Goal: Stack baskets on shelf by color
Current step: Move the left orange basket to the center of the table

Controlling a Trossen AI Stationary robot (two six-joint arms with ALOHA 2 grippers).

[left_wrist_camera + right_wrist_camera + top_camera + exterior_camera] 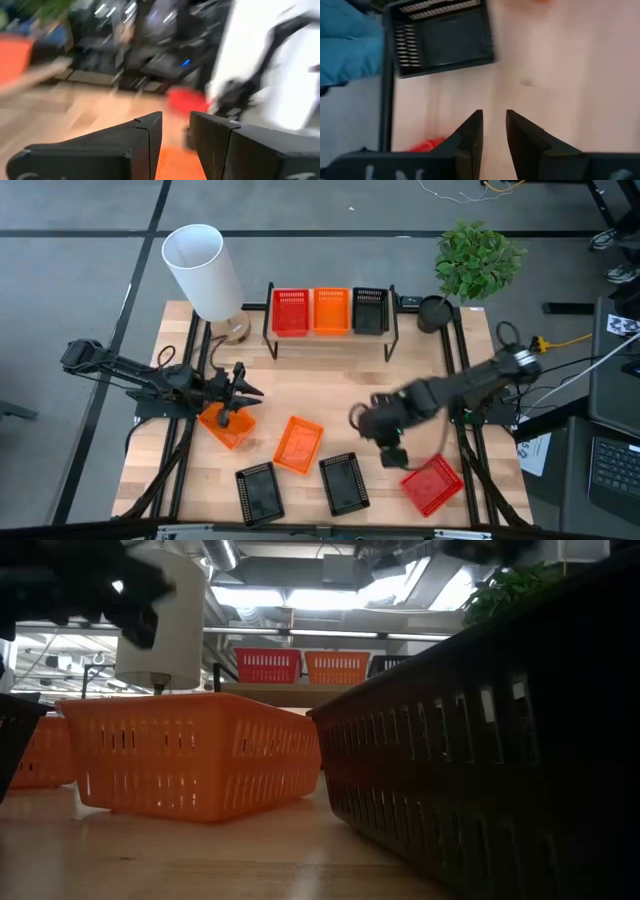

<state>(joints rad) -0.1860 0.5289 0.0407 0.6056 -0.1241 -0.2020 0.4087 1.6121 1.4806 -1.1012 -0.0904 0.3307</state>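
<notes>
The shelf (330, 340) at the far edge carries a red (290, 312), an orange (332, 311) and a black basket (370, 310) side by side. On the table lie an orange basket (298, 445), two black baskets (260, 492) (345, 482) and a red basket (432, 483). My left gripper (240, 395) is at the table's left, above another orange basket (228, 428), its fingers a little apart and empty. My right gripper (392, 452) hovers over bare wood between the right black basket and the red one, pointing steeply down, its fingers a little apart with nothing between them (494, 115). My left gripper points roughly level above the orange basket, from the table's left. Orange plastic (172, 160) shows through the gap between its two fingers, below them; which basket this is I cannot tell. The basket sits on the table below the gripper.
A white cylinder lamp (205, 270) stands at the far left corner and a potted plant (478, 260) at the far right. Bare wood lies in the table's middle, in front of the shelf. A black frame rail (387, 100) runs along the table's right side.
</notes>
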